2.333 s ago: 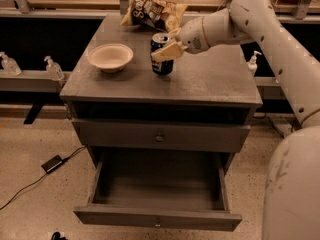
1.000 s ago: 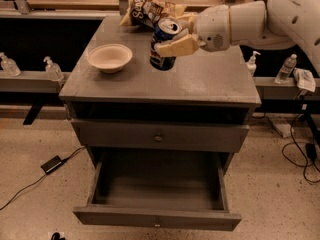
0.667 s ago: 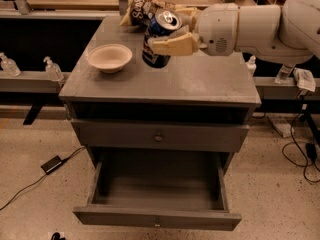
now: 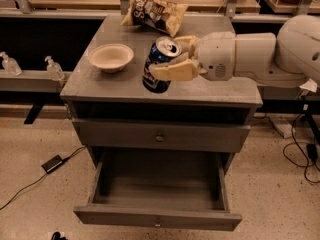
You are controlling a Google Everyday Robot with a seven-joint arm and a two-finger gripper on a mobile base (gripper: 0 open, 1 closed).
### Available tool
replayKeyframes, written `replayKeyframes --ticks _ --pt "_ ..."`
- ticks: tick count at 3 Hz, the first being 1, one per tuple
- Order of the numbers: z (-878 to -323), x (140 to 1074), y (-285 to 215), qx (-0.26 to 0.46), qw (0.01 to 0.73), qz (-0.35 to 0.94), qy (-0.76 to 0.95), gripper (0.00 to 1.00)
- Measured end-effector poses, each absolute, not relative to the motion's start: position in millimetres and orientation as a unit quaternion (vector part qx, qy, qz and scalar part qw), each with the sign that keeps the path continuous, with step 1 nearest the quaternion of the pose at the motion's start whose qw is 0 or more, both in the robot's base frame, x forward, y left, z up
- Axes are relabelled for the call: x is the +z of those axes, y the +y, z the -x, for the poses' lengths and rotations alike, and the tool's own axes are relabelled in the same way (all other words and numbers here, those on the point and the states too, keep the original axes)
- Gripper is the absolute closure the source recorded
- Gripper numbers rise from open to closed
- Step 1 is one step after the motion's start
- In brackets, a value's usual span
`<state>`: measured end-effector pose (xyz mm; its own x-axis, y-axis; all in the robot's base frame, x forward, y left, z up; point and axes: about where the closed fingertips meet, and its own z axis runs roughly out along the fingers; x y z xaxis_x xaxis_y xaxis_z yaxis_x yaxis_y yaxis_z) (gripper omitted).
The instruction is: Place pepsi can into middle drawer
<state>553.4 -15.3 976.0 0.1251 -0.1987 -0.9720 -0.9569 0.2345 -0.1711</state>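
Note:
The pepsi can (image 4: pixel 155 66) is dark blue with a silver top. It is tilted and held a little above the front middle of the grey cabinet top (image 4: pixel 220 91). My gripper (image 4: pixel 172 59) reaches in from the right on a white arm and is shut on the can, with one beige finger (image 4: pixel 175 72) across its front and the other behind it. The middle drawer (image 4: pixel 157 217) is pulled out wide open below, at the front of the cabinet. Its inside shows nothing in it.
A beige bowl (image 4: pixel 110 57) stands on the left of the cabinet top. A brown-yellow chip bag (image 4: pixel 155 11) lies at the back. A taller-fronted closed drawer (image 4: pixel 159 136) sits above the open one. A cable and adapter (image 4: pixel 52 163) lie on the floor at left.
The gripper has lifted the can off the cabinet top, tilted it, and carried it toward the front edge, above the open drawer.

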Motion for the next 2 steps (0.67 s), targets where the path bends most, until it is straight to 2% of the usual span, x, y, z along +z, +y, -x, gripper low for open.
replayKeyframes --ticks 1,2 --pt "-544.1 913.2 -20.4 0.409 0.553 0.455 0.565 1.00" --pt "-496.2 831.5 -31.6 0.461 0.546 0.419 0.560 1.00"
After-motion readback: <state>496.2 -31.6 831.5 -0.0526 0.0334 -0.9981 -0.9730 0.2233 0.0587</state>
